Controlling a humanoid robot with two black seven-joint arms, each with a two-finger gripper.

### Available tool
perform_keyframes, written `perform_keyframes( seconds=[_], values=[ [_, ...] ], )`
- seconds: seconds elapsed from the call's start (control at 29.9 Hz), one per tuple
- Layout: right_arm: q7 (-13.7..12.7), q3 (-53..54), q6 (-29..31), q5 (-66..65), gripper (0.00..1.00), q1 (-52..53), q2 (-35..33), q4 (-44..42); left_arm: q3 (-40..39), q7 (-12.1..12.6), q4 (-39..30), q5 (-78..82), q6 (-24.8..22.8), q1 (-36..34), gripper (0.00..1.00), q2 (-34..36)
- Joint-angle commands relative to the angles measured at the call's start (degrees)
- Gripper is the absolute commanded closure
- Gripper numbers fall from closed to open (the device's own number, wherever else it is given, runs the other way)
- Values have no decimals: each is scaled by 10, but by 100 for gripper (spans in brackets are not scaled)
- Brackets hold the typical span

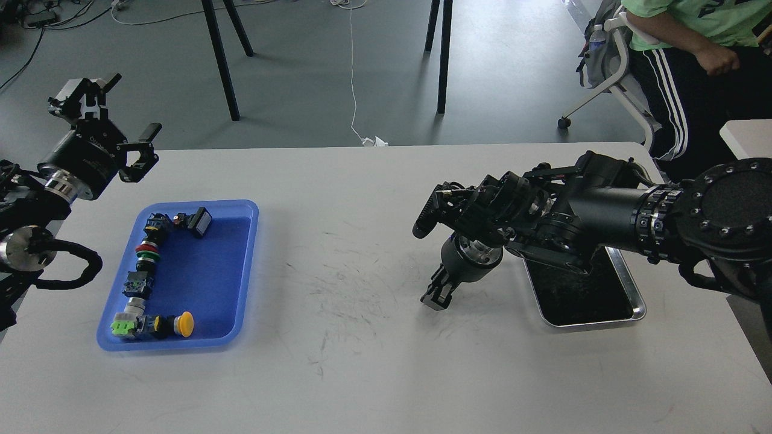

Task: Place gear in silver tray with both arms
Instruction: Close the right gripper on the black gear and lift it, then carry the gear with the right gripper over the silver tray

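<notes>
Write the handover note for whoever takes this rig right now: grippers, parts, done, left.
Left gripper: open, empty, raised past the far-left table edge.
Right gripper: pointing down at bare table left of the silver tray; too dark to tell its jaws, nothing visibly held.
Parts: push-button parts line the left and front of the blue tray.
Done: nothing visible in the silver tray's exposed part; the arm hides its far end.
Left: pick parts, move them across.

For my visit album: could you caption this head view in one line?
Left gripper open past the table edge behind the blue tray of push-button switches; right gripper hovers beside the silver tray.
</notes>
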Motion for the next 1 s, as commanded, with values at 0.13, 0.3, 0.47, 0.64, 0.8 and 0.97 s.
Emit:
perform_keyframes(
  seconds=[0.13,0.3,0.47,0.64,0.8,0.97],
  values=[
    [0,0,0,-16,73,4,0,1,1,0,0,0,0,1,2,-1],
    [0,-1,0,-16,88,5,0,1,1,0,1,0,0,1,2,0],
    [0,0,0,-16,99,11,0,1,1,0,1,0,0,1,2,0],
    [0,-1,0,-15,99,43,-7,2,1,0,0,0,0,1,2,-2],
    [0,-7,0,-14,99,76,-45,5,1,0,0,0,0,1,2,-4],
    [0,-8,0,-14,99,96,-93,22,2,0,0,0,0,1,2,-6]
  ],
)
